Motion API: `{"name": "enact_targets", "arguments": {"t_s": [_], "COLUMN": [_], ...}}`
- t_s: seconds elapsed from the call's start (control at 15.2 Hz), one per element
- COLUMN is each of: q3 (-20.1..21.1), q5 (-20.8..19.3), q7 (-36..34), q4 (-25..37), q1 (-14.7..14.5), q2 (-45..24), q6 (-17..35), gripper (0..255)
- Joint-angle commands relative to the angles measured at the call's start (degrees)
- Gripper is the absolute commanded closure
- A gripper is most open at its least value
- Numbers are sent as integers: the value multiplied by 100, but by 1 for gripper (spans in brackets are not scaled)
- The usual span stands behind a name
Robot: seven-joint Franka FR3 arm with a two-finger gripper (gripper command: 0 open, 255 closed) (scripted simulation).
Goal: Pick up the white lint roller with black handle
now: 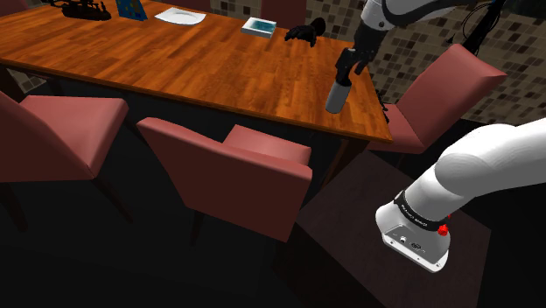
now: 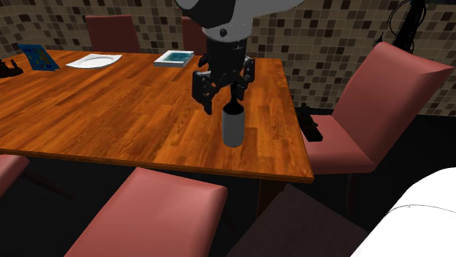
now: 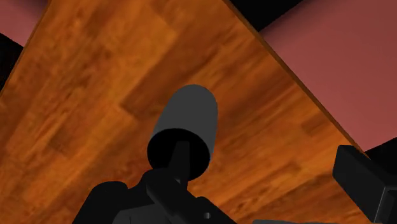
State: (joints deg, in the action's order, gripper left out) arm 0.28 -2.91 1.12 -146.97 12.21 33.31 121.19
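Mosaic-tiled wall (image 2: 321,36) behind, wooden desk (image 2: 109,109) in front. Your lint roller (image 2: 233,130) appears to stand on end near the desk's corner by the red chair (image 2: 380,95), pale grey drum down and black handle (image 3: 173,156) up. Your tool (image 2: 223,104) hangs over it, spread wide, with the handle between the fingers (image 3: 362,184) but not clasped. Expect it to be light and stiff, yet quick to topple or roll if nudged. Close on the handle just above the drum, which looks smooth and narrow enough to fit between the open fingers.
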Motion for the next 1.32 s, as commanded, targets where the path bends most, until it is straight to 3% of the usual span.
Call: {"name": "enact_targets", "arguments": {"t_s": [0.0,0.26,0.86,0.92,1.25], "q3": [-41,-98,-91,-85,-85], "q5": [-184,-520,-606,-604,-607], "q7": [-146,-454,-553,-560,-561], "q4": [-107,-175,-526,-530,-534], "q1": [210,583,624,620,622], "q2": [-254,-681,-1019,-1007,-1019], "q6": [451,1086,1771,1763,1780], "gripper": [0,0,0,255,255]}}
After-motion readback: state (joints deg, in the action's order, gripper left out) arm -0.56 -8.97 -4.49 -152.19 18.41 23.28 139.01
